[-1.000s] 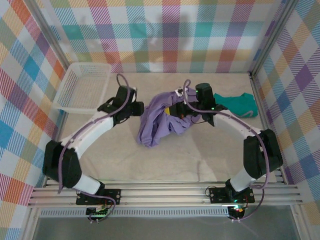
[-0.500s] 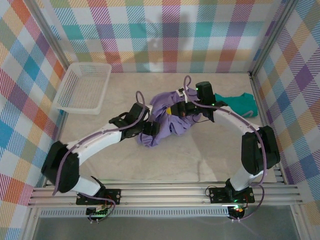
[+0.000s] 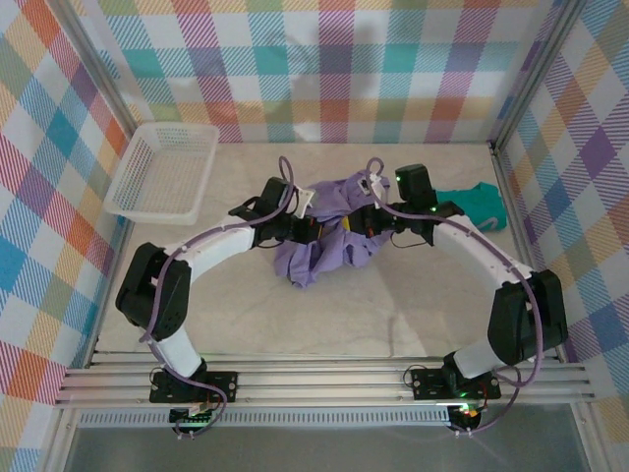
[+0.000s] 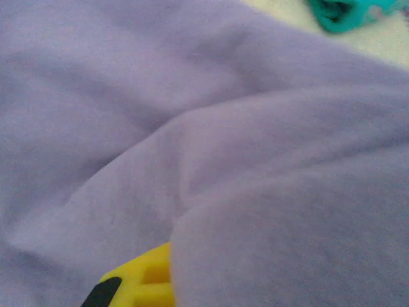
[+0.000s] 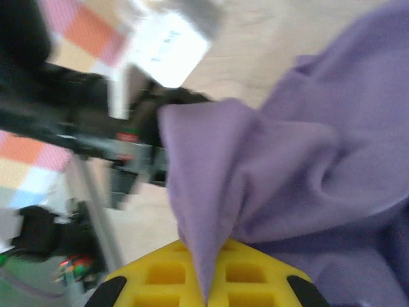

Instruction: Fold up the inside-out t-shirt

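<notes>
The inside-out t-shirt (image 3: pixel 329 248) is a crumpled lavender bundle on the middle of the table. My left gripper (image 3: pixel 311 229) is pushed into its left side. In the left wrist view the t-shirt (image 4: pixel 223 128) lies right over the jaws, and one yellow finger (image 4: pixel 137 284) pokes out beneath it; the gripper is shut on the cloth. My right gripper (image 3: pixel 362 222) holds the bundle's upper right part. Seen from the right wrist, a fold of the t-shirt (image 5: pixel 287 160) runs down into my right gripper (image 5: pixel 208 295), pinched between the yellow pads.
A teal-green garment (image 3: pixel 478 203) lies at the right by the wall, and its edge shows in the left wrist view (image 4: pixel 339 13). A white mesh basket (image 3: pixel 155 215) stands at the back left. Checked walls close in three sides. The left arm (image 5: pixel 96 134) is close in front of the right wrist.
My left arm has swung in from the left to the shirt, opened its jaws wide, then shut them in the cloth. The right gripper, still holding, has shifted slightly right.
</notes>
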You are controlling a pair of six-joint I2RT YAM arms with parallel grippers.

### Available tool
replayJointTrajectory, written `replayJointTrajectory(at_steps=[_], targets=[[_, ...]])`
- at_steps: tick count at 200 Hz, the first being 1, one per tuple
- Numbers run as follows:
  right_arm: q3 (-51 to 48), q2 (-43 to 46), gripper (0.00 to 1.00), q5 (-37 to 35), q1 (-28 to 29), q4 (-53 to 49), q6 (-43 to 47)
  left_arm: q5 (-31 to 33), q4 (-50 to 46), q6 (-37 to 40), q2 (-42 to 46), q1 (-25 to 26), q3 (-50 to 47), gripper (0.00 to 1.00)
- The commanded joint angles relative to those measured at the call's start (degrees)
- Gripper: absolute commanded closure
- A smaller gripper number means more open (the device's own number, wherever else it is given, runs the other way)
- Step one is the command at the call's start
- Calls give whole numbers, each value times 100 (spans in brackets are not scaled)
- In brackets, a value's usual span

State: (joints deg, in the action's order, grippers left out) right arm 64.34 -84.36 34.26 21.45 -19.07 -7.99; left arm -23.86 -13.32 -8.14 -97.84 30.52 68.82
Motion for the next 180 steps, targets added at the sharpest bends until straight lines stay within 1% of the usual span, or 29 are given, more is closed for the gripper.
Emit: replayJointTrajectory(at_steps=[1, 9, 17, 39, 55, 67, 85, 102, 119, 130, 141, 153, 166, 180], targets=[[-183, 350, 89, -2333, 55, -603, 93, -2153, 56, -305, 657, -76, -117, 98], [-257, 468, 88, -2644, 105, -524, 69, -2374, 103, -421, 868, -73, -239, 98], [-312, 554, 88, -2798, 158, -443, 69, -2466, 102, -485, 1068, -73, -357, 98], [-311, 673, 86, -3004, 244, -458, 145, -2465, -60, -491, 1360, -73, -478, 100], [-240, 715, 77, -3237, 278, -728, 179, -2447, 16, -671, 1430, -77, -512, 100], [-306, 903, 71, -3417, 343, -871, 216, -2447, 162, -892, 1465, -73, -531, 100], [-622, 1505, 61, -3426, 583, -862, 409, -2405, 277, -1209, 1462, -92, -503, 100], [-1010, 2071, 54, -3313, 877, -717, 654, -2433, 304, -1442, 1427, -99, -445, 100], [-1340, 2479, 54, -2997, 1303, -398, 896, -2466, 286, -1548, 1381, -108, -396, 100], [-1510, 2561, 54, -2891, 1551, -160, 958, -2461, 218, -1530, 1368, -108, -380, 100], [-1608, 2545, 54, -2722, 1659, 122, 988, -2453, 115, -1445, 1366, -108, -352, 100], [-1656, 2405, 58, -2458, 1654, 500, 913, -2430, 69, -1397, 1390, -110, -356, 100], [-1532, 2101, 65, -2402, 1660, 590, 907, -2427, 20, -1357, 1390, -117, -345, 100], [-1403, 1791, 69, -2406, 1657, 635, 905, -2421, -49, -1301, 1374, -117, -317, 100]])
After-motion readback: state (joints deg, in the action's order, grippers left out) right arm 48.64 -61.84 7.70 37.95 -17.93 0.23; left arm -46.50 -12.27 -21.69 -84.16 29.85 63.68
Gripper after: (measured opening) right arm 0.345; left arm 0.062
